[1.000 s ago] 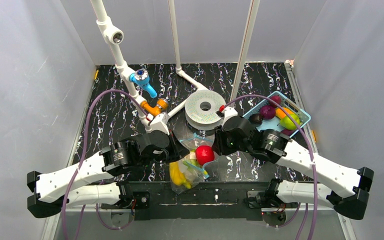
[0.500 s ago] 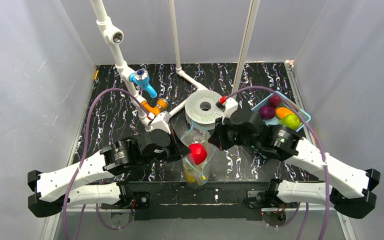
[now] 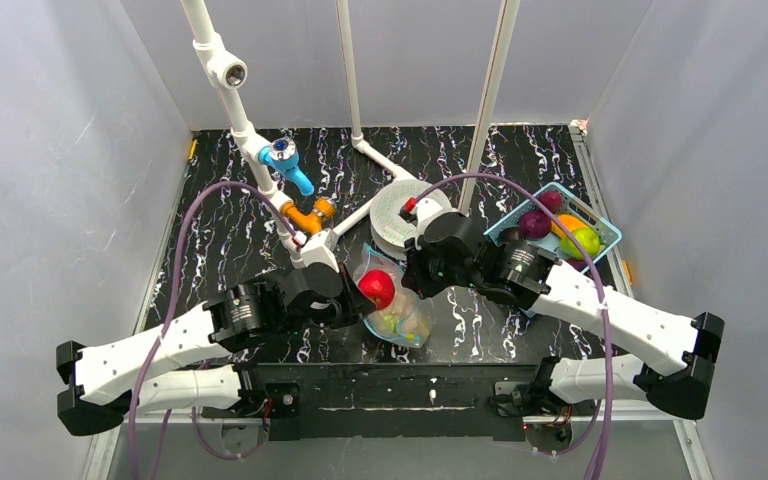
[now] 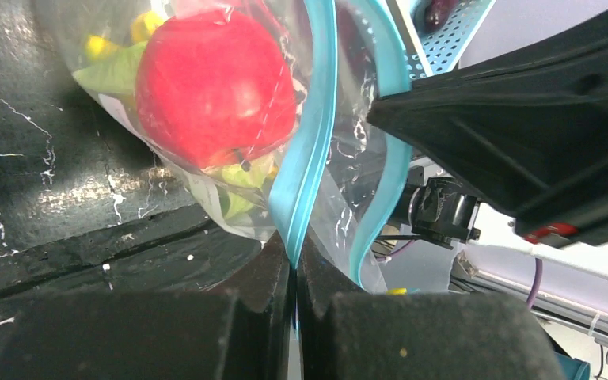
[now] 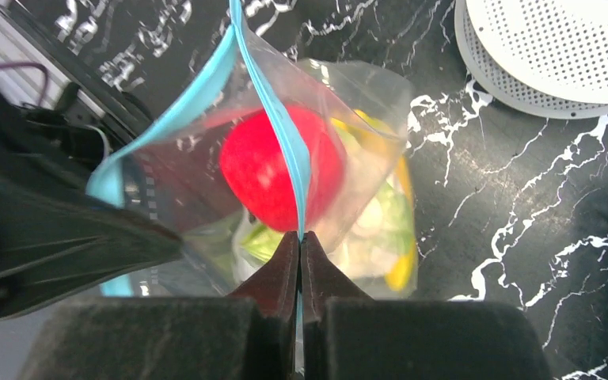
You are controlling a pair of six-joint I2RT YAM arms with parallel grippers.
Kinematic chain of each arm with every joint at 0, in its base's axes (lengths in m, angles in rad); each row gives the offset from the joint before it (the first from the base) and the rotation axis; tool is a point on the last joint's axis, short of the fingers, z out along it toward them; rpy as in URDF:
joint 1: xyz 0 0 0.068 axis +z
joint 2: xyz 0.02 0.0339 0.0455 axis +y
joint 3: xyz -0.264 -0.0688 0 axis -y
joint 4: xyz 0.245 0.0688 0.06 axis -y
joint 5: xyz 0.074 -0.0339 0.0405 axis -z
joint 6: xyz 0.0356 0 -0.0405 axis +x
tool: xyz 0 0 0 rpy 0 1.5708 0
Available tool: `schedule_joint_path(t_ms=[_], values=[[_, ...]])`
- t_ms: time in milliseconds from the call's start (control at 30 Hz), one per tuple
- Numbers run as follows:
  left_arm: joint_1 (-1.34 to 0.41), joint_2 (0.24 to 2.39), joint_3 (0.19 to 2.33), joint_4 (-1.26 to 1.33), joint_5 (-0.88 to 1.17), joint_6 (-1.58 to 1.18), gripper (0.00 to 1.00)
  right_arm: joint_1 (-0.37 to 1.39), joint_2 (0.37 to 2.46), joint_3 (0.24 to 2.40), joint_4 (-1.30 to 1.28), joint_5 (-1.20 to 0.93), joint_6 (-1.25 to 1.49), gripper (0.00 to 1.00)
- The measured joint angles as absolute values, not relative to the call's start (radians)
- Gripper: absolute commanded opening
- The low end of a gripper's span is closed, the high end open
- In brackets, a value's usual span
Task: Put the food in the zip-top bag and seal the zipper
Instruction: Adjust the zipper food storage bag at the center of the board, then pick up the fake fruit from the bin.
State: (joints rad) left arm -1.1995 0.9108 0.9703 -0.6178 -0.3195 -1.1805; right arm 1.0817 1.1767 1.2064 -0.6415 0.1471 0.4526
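The clear zip-top bag (image 3: 400, 318) hangs between my two grippers at the near middle of the table, its mouth spread open. Inside it are a red apple (image 3: 377, 288), a yellow banana and green and white pieces (image 5: 380, 237). My left gripper (image 4: 294, 261) is shut on one teal zipper strip (image 4: 317, 142). My right gripper (image 5: 300, 237) is shut on the other zipper strip (image 5: 273, 103). The apple also shows through the plastic in the left wrist view (image 4: 214, 87) and the right wrist view (image 5: 261, 170).
A light-blue mesh basket (image 3: 600, 225) at the right holds purple, orange and green fruits (image 3: 535, 222). A white perforated disc (image 3: 400, 212) lies behind the bag. White pipes with a blue valve (image 3: 285, 160) and orange fitting stand at the back left.
The right gripper has closed on its zipper strip, pulling the zipper strips apart. The apple has moved a little back and left. The right arm has swung left.
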Motion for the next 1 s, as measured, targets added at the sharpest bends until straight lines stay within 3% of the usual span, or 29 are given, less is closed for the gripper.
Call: schedule_joint_path(t_ms=[133,233,300,467,667,767,1000], values=[[-1.199,0.9,1.038,-0.659,-0.342,-1.159,0.0,1.081,1.163,1.225,-0.66,0.133,0.43,0.05],[-1.199,0.873,1.051,-0.671,-0.359,-1.159,0.0,1.081,1.137,1.265,-0.661,0.101,0.424,0.35],[-1.199,0.852,1.029,-0.664,-0.363,-1.169,0.0,1.081,1.133,1.296,-0.666,0.08,0.422,0.48],[-1.199,0.811,0.939,-0.634,-0.37,-1.191,0.0,1.082,1.153,1.39,-0.754,0.106,0.381,0.66],[-1.199,0.78,0.924,-0.631,-0.385,-1.207,0.0,1.013,1.097,1.437,-0.815,0.209,0.305,0.67],[-1.199,0.773,0.924,-0.628,-0.387,-1.209,0.0,0.822,1.025,1.39,-0.772,0.241,0.309,0.71],[-1.199,0.814,0.925,-0.621,-0.384,-1.203,0.0,0.362,0.893,1.064,-0.662,0.241,0.482,0.77]])
